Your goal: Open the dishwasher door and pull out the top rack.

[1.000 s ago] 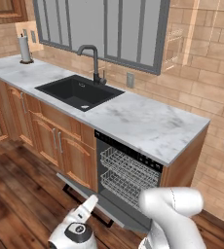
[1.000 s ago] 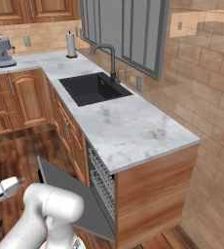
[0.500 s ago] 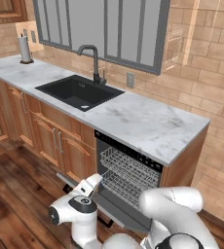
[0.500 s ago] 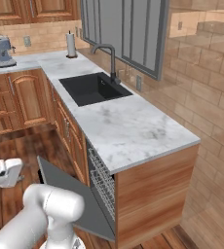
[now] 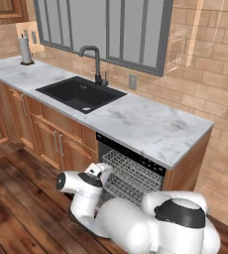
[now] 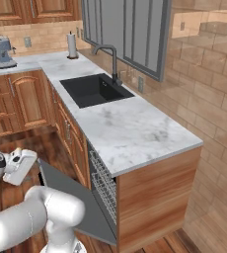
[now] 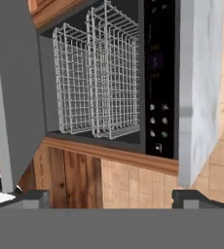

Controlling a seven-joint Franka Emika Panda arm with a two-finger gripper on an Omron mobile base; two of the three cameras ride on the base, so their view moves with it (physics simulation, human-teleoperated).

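Under the white marble surface, right of the black sink, the flat grey metal dishwasher door is already dropped down and hanging open, so that half of the job looks done. The end effector is released, fingers spread wide with nothing between them, and it's aimed into the cavity from out in front, near the door's free edge. My guess is it's lining up for a reach inside, which is why the hand sits rolled sideways like that. The top rack, a shallow light-grey wire grid basket, sits tucked inside just below the black control strip, not pulled out yet. The lower wire basket sits next to it in the hand view. Room-wise: brown wooden cabinets, dark wood plank floor, tan brick wall, a window behind the black faucet, and a paper towel roll in the corner.
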